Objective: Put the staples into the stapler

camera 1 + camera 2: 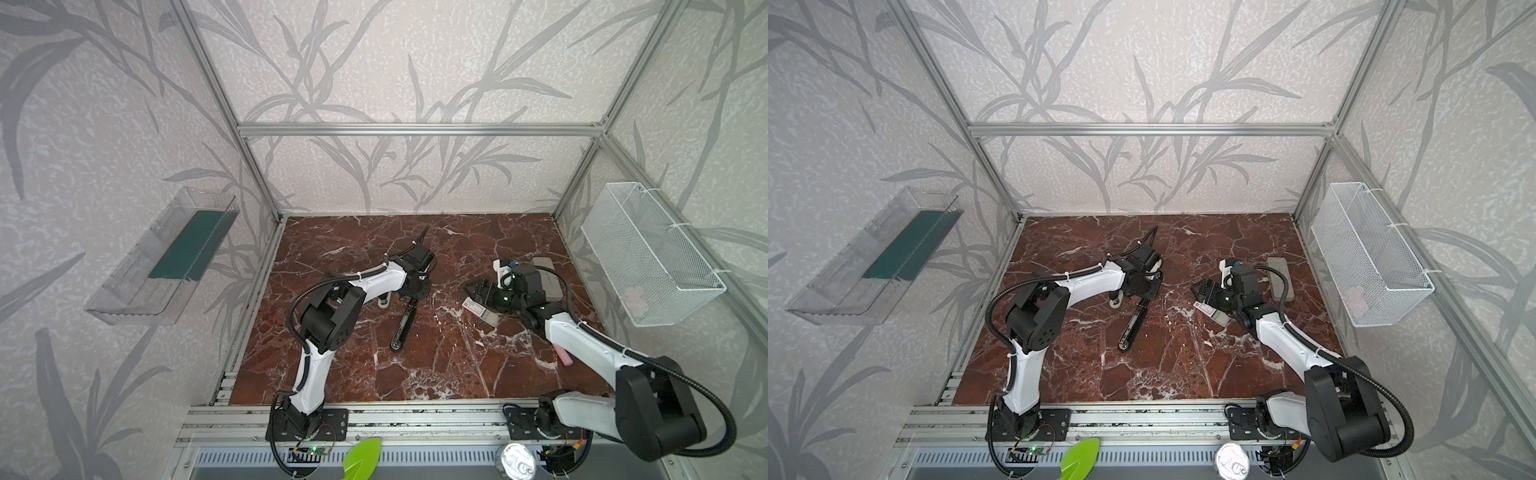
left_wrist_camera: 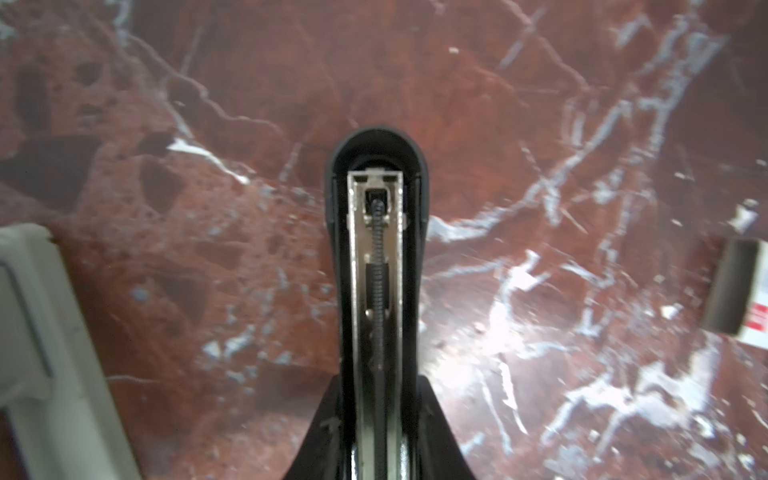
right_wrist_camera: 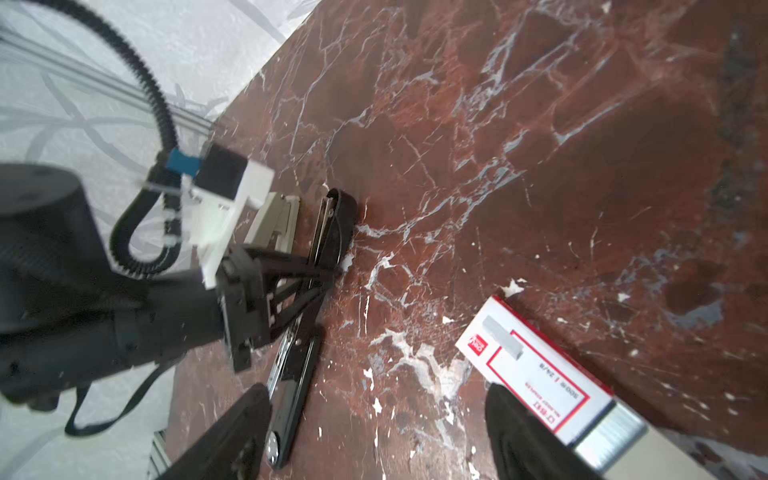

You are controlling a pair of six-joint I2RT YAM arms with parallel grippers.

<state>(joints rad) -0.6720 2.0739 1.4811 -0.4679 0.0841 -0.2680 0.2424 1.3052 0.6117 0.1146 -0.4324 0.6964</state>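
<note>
"Looking at both top views, where does the stapler (image 1: 405, 324) lie?"

"Opened out near the middle of the marble table (image 1: 436, 365), its black base running from about 1 o'clock to 7 o'clock. The left gripper (image 1: 411, 291) is pressed together on its 1 o'clock end."

"And the staples (image 1: 477, 308)?"

"Flat on the table at 3 o'clock from the stapler and well apart from it, with the grey inner part slid out toward 4 o'clock. The right gripper (image 1: 471, 291) sits at the box's 12 o'clock side. A grey block (image 1: 545, 279) lies at 2 o'clock and a pink stick (image 1: 562, 357) at 4 o'clock."

"What does the left wrist view show?"

"The stapler (image 2: 376, 257) runs lengthwise with its metal channel open and a coil spring inside. The left gripper (image 2: 380, 382) pinches it, its fingers (image 2: 434, 432) against both sides. The staples (image 2: 731, 286) show at the frame's edge."

"And the right wrist view?"

"The right gripper (image 3: 376, 390) is spread wide. One of its fingers (image 3: 523, 436) overlaps a corner of the staples (image 3: 536, 370); contact cannot be told. The left gripper (image 3: 332, 270) clamps the stapler (image 3: 297, 390), one half raised."
</note>
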